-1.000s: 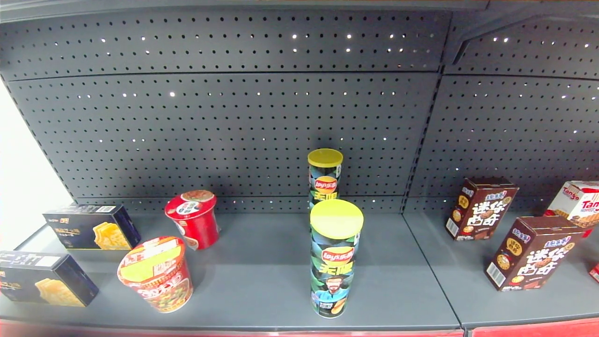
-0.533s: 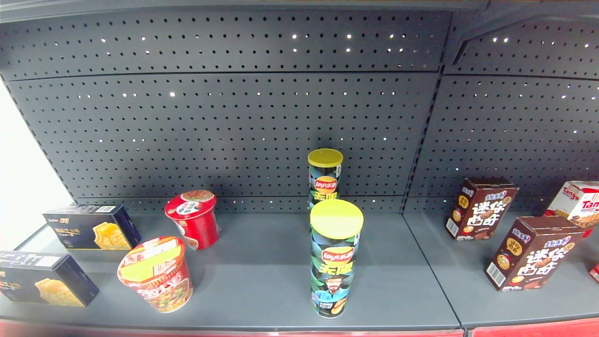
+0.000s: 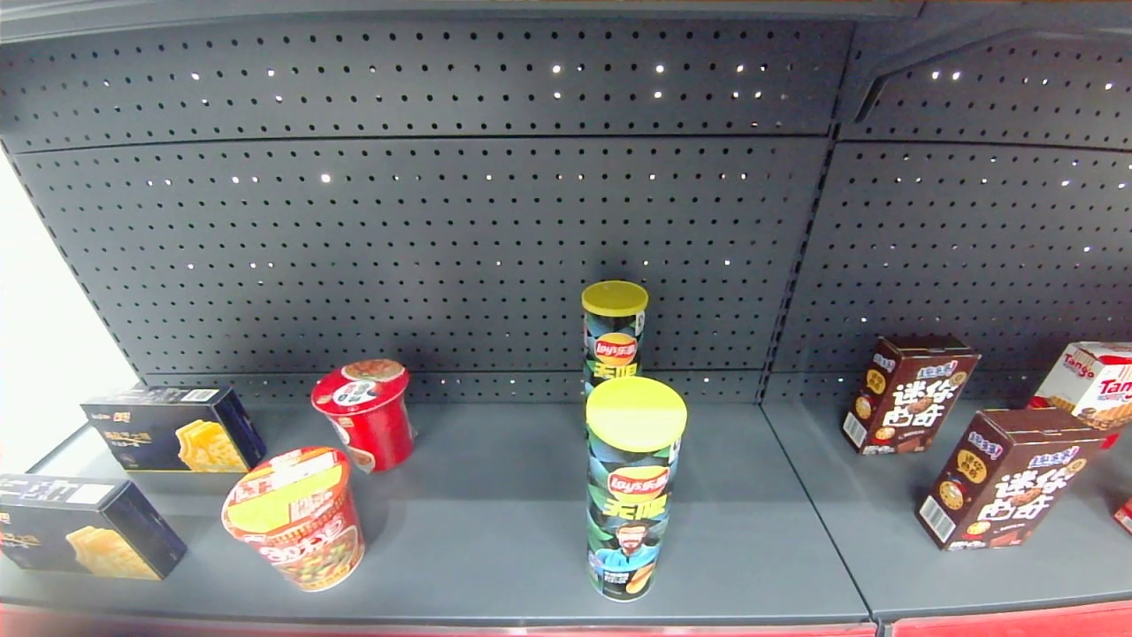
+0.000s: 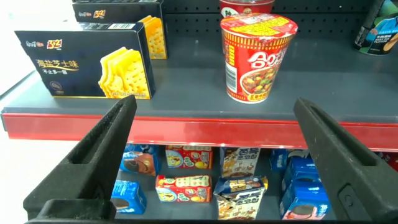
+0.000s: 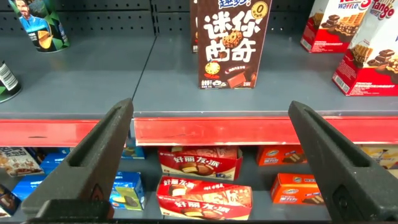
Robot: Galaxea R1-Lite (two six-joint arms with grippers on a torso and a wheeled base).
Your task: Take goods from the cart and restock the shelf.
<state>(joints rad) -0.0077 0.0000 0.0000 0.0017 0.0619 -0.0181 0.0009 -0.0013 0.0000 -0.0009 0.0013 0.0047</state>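
Observation:
The grey shelf [image 3: 495, 522] carries two tall chip cans with yellow lids [image 3: 634, 487], one behind the other. Two red noodle cups [image 3: 296, 518] stand to their left. My left gripper [image 4: 214, 102] is open and holds nothing. It hangs in front of the red shelf edge [image 4: 199, 121], facing a noodle cup [image 4: 257, 59] and a dark cracker box [image 4: 87, 62]. My right gripper [image 5: 210, 104] is open too and holds nothing. It faces a brown cookie box [image 5: 229, 43] on the shelf.
Two dark cracker boxes [image 3: 172, 429] lie at the shelf's left end. Brown cookie boxes [image 3: 1004, 478] and a white wafer box [image 3: 1088, 385] stand on the right section. Free floor lies between the cups and the cans. The lower shelf holds several packs [image 5: 199, 165].

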